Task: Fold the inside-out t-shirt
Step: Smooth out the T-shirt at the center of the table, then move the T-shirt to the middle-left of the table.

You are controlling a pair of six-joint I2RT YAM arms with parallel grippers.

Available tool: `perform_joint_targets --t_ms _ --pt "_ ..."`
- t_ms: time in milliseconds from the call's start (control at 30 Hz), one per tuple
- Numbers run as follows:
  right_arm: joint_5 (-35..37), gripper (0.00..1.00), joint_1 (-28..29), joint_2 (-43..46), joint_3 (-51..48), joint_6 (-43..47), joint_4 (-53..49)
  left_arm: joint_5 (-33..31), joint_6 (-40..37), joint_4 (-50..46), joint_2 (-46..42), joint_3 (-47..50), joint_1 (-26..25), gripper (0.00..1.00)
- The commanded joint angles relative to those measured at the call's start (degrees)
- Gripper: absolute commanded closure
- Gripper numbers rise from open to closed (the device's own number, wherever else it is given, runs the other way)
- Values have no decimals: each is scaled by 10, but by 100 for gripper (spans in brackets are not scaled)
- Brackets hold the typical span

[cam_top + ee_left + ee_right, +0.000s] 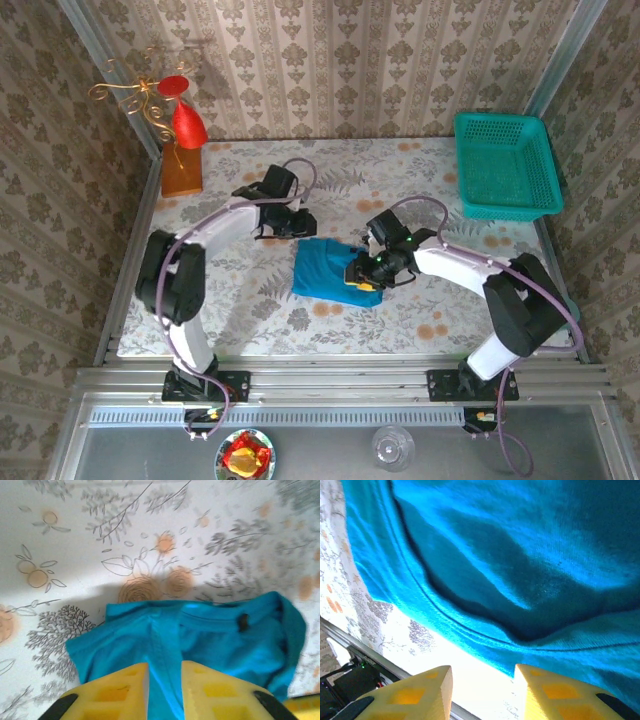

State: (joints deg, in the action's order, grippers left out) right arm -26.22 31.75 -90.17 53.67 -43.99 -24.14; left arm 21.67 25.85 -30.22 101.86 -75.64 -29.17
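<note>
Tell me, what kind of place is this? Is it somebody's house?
Probably a robot practice booth made to look homey, not a real house. Wallpaper panels sit in a metal frame, and the left arm and right arm are bolted at the edge of the table, over a t-shirt.

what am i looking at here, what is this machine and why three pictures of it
Two robot arms are bolted at the near edge of a table. The overhead picture looks down from above and behind them. The other two come from a camera on each wrist; the yellow blocks at the bottom are that arm's own fingers. On the table lie a bunched teal t-shirt and, far right, a green basket. The left end effector and right end effector sit at the shirt's edges, fingers apart; nothing looks clamped.
</note>
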Motion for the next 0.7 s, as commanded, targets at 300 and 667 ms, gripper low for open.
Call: perform_joint_targets --t_ms 300,667 --pt "3 62 -5 -26 4 -8 -8 10 -8 -28 -50 129 6 56" --pt "2 63 -5 -68 -34 -18 26 2 -5 0 8 128 -8 50"
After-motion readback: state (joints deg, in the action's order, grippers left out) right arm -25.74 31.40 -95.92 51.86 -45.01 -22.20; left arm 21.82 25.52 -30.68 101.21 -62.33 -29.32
